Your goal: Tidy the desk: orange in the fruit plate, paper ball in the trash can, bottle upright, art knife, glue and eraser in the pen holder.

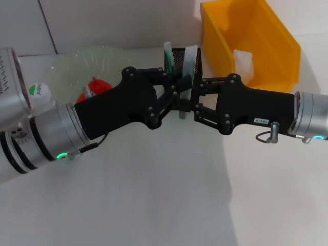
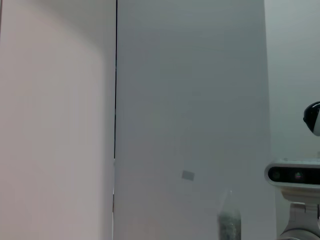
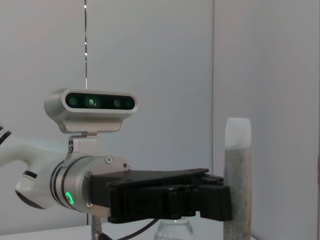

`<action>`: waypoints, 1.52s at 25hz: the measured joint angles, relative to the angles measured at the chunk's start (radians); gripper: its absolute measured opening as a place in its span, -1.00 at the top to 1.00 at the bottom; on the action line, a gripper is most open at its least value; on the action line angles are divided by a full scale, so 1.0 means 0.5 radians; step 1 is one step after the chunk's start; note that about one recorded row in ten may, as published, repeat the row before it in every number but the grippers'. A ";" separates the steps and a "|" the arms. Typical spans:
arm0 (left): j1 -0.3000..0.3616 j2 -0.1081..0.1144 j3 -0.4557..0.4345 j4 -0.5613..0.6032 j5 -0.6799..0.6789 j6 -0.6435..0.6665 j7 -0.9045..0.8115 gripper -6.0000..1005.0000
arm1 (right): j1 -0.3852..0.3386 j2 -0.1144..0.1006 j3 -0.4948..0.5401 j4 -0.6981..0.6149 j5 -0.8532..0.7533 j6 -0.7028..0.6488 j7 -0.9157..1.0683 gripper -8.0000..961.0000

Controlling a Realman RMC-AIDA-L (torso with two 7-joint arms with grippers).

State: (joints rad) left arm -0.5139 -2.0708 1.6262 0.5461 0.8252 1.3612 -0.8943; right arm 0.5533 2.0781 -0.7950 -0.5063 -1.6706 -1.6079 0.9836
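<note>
1. Where the two arms met just in front of the pen holder [image 1: 183, 62], the left gripper [image 1: 177, 97] came in from its left side and the right gripper [image 1: 197, 100] from its right side, tips nearly touching.
2. The glue stick [image 1: 182, 114] stood upright between the two grippers, on the near side of the pen holder. In the right wrist view the left gripper [image 3: 216, 202] was clamped against the side of the glue stick [image 3: 236, 170], white cap uppermost.
3. The right gripper stood part open; could not tell whether it was gripping anything.
4. The bottle [image 1: 39, 94], white cap showing, stood well to the left of the pen holder, partly behind the left arm.
5. The fruit plate [image 1: 72, 69], clear green, lay left of the pen holder, with the orange [image 1: 95, 87], reddish in look, inside it.
6. The pen holder, black mesh, held one upright item, green-and-white [image 1: 168, 53]; which it was was not clear.
7. The trash can [image 1: 271, 36], a yellow bin, sat right of and behind the pen holder, with the paper ball [image 1: 243, 61] inside.
</note>
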 joint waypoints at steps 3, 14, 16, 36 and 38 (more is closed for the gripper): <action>-0.001 0.000 0.000 0.000 0.000 0.001 0.000 0.76 | 0.002 0.001 -0.002 0.000 0.000 0.001 0.003 0.42; -0.008 -0.003 0.019 0.000 -0.008 0.001 0.000 0.71 | 0.010 -0.001 -0.034 -0.009 0.001 0.012 0.011 0.67; -0.008 -0.003 0.019 0.000 -0.008 0.001 0.000 0.69 | 0.010 -0.002 -0.042 -0.009 0.001 0.021 0.014 0.67; 0.315 0.051 -0.028 0.039 -0.004 0.319 0.059 -0.26 | -0.012 0.008 -0.010 0.030 0.409 0.276 -0.022 0.67; 0.440 0.079 -0.028 0.042 -0.004 0.403 0.124 -0.30 | 0.002 0.011 -0.023 0.043 0.509 0.332 -0.080 0.67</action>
State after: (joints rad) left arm -0.2938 -2.0314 1.6120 0.5669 0.8233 1.5627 -0.8325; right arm 0.5543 2.0837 -0.8064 -0.4848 -1.4161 -1.4418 0.9436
